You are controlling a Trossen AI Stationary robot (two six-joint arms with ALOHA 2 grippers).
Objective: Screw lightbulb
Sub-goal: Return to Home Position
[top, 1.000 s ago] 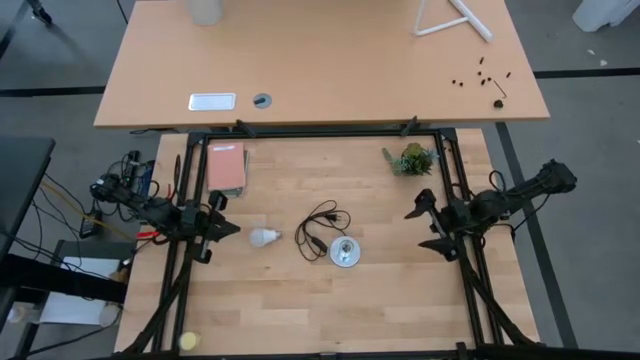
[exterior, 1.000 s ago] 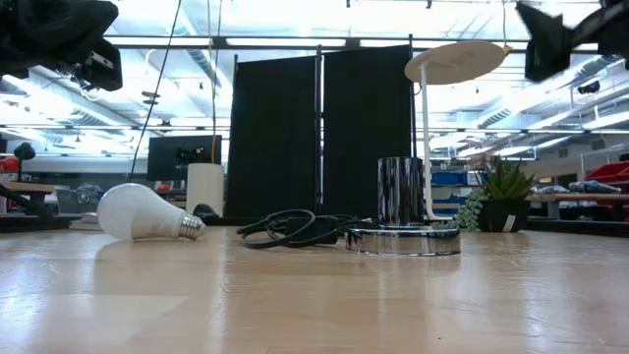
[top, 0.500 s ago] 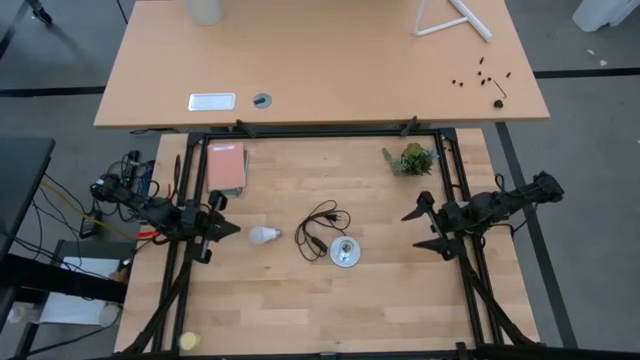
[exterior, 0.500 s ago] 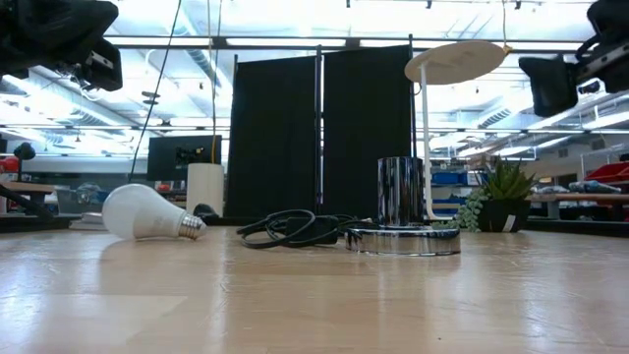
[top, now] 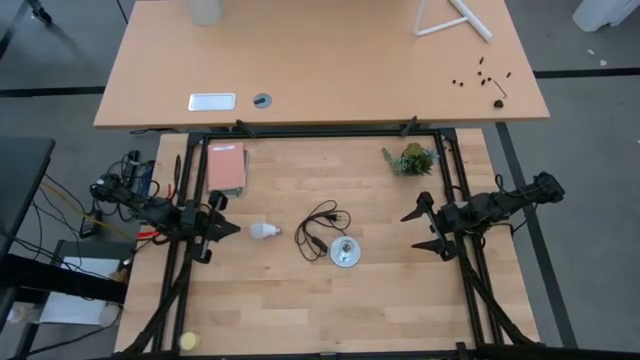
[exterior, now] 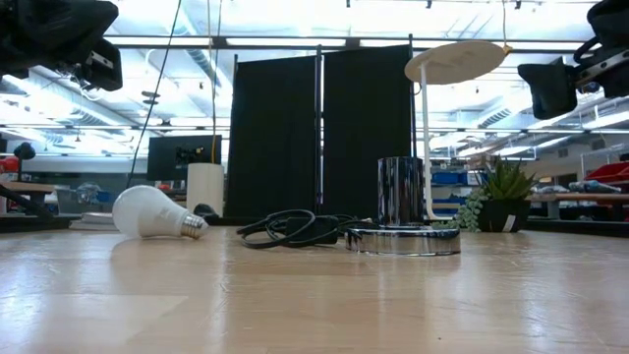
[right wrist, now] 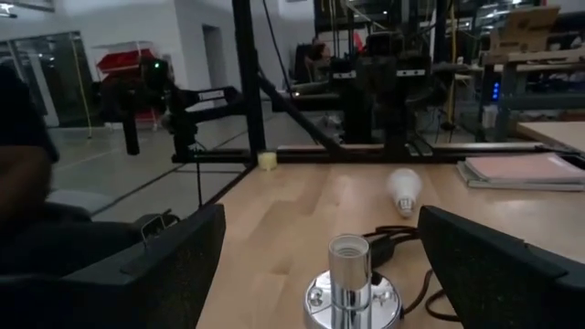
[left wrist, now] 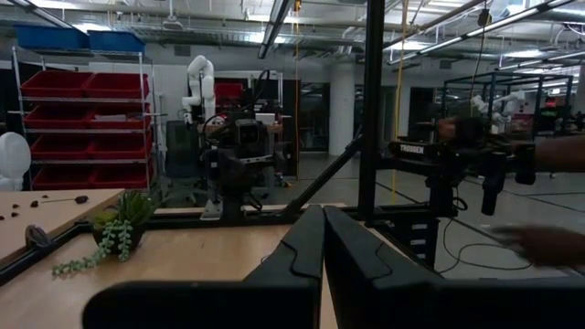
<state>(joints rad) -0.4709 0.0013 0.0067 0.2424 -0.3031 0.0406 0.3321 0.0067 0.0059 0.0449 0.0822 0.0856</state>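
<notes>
Where the camera looks straight down, the lightbulb lies on its side on the wooden table, just ahead of the left gripper and apart from it, with the coiled black cord between the bulb and the round silvery socket disc. The left gripper's jaws are pressed together and hold nothing. The right gripper hovers at the table's opposite side, jaws spread and empty, near a small potted plant; a pink book lies at the far left corner. At table height, the lightbulb rests with its grey screw base turned toward the cord, well apart from the socket disc, whose upright metal sleeve is empty; the plant stands behind at the right. Past the left wrist, the left gripper shows its two dark fingers closed flat against each other, with the plant across the table and a person's blurred hand beyond the frame. Past the right wrist, the right gripper shows its fingers wide apart, the socket disc nearest, the cord behind it, and the lightbulb farther off on the table, beside the book.
</notes>
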